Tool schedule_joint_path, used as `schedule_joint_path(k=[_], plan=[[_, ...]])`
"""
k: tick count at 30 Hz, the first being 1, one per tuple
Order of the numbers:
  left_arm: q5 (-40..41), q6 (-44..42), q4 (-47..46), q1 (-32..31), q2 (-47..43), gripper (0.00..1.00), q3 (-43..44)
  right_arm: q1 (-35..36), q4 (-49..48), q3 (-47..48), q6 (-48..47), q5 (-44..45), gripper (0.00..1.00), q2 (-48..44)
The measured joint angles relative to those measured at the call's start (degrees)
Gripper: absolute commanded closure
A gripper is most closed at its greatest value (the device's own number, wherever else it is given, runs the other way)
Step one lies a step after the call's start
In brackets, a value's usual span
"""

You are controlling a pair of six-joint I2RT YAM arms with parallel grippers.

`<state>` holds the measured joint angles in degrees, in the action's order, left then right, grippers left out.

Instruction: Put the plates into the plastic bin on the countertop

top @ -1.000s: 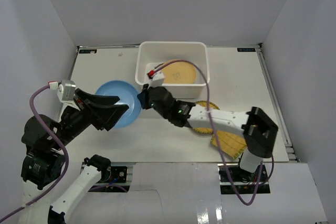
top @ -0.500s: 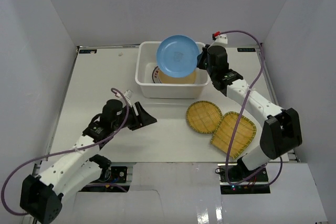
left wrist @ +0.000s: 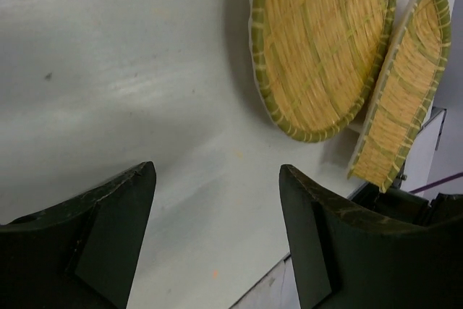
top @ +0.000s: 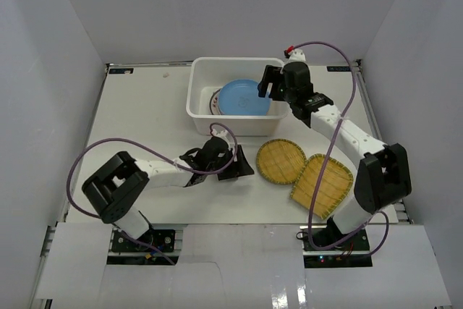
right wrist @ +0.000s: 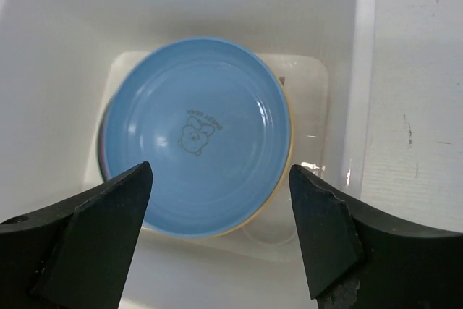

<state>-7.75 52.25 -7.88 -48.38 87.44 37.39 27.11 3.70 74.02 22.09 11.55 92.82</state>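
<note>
In the white plastic bin point(top: 202, 113) point(right wrist: 363, 70) a light blue plate point(top: 242, 98) point(right wrist: 197, 135) lies flat on a stack; a tan-yellow rim point(right wrist: 286, 168) peeks out beneath it. My right gripper point(top: 269, 86) point(right wrist: 221, 171) hovers open above the bin's right side, nothing between its fingers. Two woven bamboo plates rest on the countertop point(top: 145, 106): one point(top: 282, 161) point(left wrist: 322, 41) flat, the other point(top: 322, 184) point(left wrist: 405, 99) overlapping its right edge and tilted. My left gripper point(top: 246, 166) point(left wrist: 217, 171) stands open and low over the countertop, just left of the nearer bamboo plate.
Grey walls surround the countertop on three sides. A metal rail point(top: 376, 135) runs along the right edge. The bin sits at the back centre. The near table edge point(left wrist: 289, 280) shows close under my left gripper.
My right gripper has opened and let go of the blue plate, which now lies in the bin. My left arm has swung right, across the table toward the bamboo plates.
</note>
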Motion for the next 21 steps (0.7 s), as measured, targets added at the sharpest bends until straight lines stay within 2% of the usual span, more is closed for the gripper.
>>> schedule_joint_path(k=[2,6,9,11,12,13,14,17,21], plan=[[0.22,0.44,-2.86,-0.50,4.04,0.20,1.95,-0.07,0.00,-0.83,-0.09,-1.16,0.18,-3.39],[0.61,1.16,-7.21,-2.43,11.76,0.22,7.93,-0.13,-2.03,-11.34,0.57,-3.32,0.21,-18.71],[1.07,2.08,-10.75,-3.58,16.46,0.29,11.23,-0.15,-3.04,-20.48,1.55,-4.26,0.23,-30.51],[1.55,2.58,-12.46,-4.00,18.56,0.42,12.46,-0.15,-2.91,-26.21,2.05,-4.59,0.25,-36.89],[1.99,2.91,-13.20,-4.07,19.43,0.51,12.79,-0.15,-1.99,-28.70,2.34,-4.63,0.26,-39.60],[2.38,3.43,-13.84,-4.07,20.15,0.62,13.03,-0.15,-0.81,-30.75,2.64,-4.55,0.27,-41.97],[3.02,3.48,-13.94,-4.07,20.76,0.80,13.14,-0.15,0.59,-32.54,2.89,-4.17,0.28,-44.00],[4.33,5.84,-16.37,-3.85,20.68,1.00,12.68,-0.15,6.40,-37.48,3.82,-1.95,0.32,-51.30],[7.93,5.11,-15.43,-4.26,15.87,1.00,9.29,-0.15,13.38,-41.81,6.40,2.25,0.32,-58.55]])
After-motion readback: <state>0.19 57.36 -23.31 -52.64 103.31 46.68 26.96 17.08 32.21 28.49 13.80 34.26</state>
